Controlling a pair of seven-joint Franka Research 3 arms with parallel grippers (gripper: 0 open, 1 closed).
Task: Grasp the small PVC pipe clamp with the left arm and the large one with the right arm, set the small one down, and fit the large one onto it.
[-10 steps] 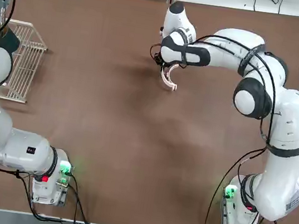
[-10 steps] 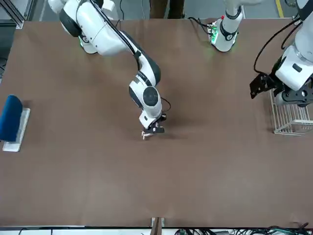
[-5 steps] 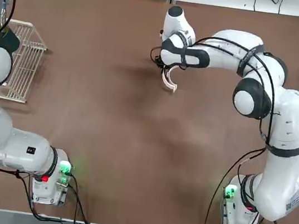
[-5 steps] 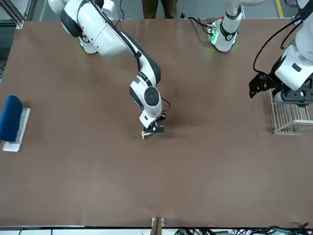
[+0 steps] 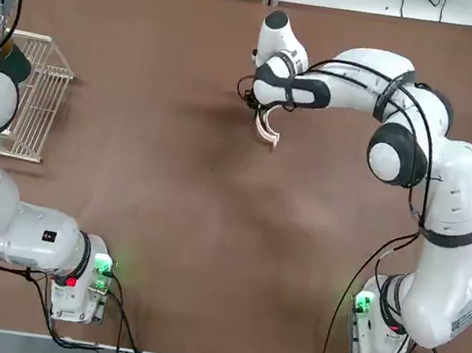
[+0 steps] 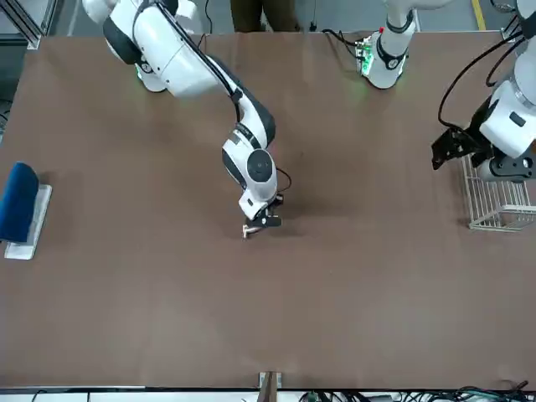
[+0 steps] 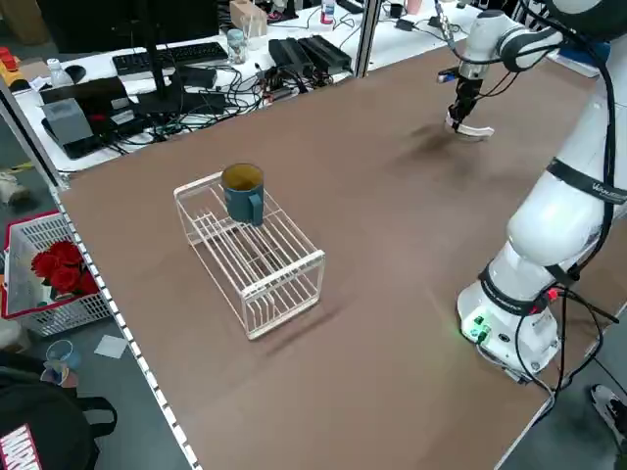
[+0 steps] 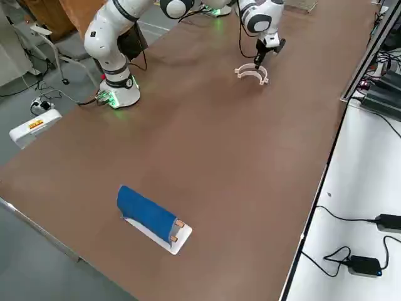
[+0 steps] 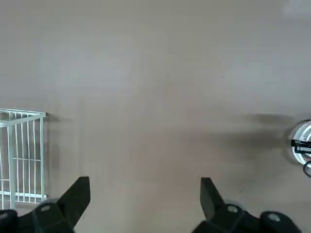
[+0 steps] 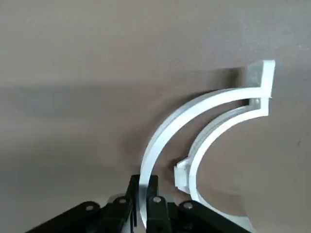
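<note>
The large clamp (image 10: pixel 208 101) was pinched at one end of its arc by the right gripper (image 10: pixel 144 177), in the far half of the tabletop (image 5: pixel 163 246) and about midway between its side edges, while the small clamp (image 10: pixel 193 177) lay inside its curve, the two seeming to meet at one pair of end tabs. The small one was therefore probably already set down, though I could not tell if the tabletop carried it; the fitting looked begun but not complete, with the other ends well apart. The left gripper (image 9: pixel 146 179), spread and empty, hung near the white rack (image 5: pixel 44 103) by the left edge.
</note>
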